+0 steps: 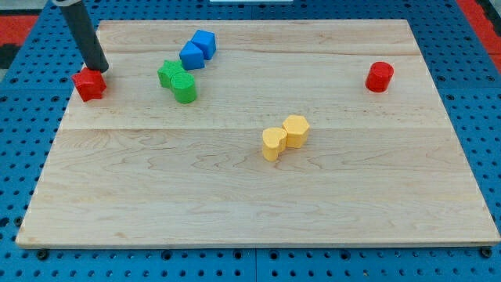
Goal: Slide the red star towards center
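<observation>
My tip (99,70), the lower end of a bare dark rod with no gripper to open or hold anything, touches the top back edge of the glossy red star-shaped block (89,84) near the pale wooden tabletop's (258,196) upper-left edge, its points hard to discern.

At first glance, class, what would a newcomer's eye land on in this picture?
Probably my tip, the end of a dark rod at the view's upper left, touching the top of the red star-shaped block. Next come the bright pairs on the pale wooden board: blue blocks, green blocks, yellow blocks near the middle.
</observation>
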You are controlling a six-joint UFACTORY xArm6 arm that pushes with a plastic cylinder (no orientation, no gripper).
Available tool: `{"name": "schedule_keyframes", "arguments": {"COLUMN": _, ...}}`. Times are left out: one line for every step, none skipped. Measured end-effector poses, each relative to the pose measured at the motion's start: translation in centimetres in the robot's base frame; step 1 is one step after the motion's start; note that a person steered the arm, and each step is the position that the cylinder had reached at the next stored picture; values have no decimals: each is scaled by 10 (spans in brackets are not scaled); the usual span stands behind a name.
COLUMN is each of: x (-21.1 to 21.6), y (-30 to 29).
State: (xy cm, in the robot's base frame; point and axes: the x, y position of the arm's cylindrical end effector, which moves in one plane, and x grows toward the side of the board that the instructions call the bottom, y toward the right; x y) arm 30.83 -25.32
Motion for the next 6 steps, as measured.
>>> {"name": "schedule_keyframes", "arguments": {"x": -1, "y": -51}}
{"name": "schedule_keyframes", "arguments": {"x": 50, "y": -16}}
{"name": "schedule_keyframes", "arguments": {"x": 87, "y": 66}}
{"name": "schedule_keyframes", "arguments": {"x": 97, "y": 96}}
{"name": "schedule_keyframes", "arguments": {"x": 97, "y": 147}}
{"name": "schedule_keyframes", "arguments": {"x": 114, "y": 143}}
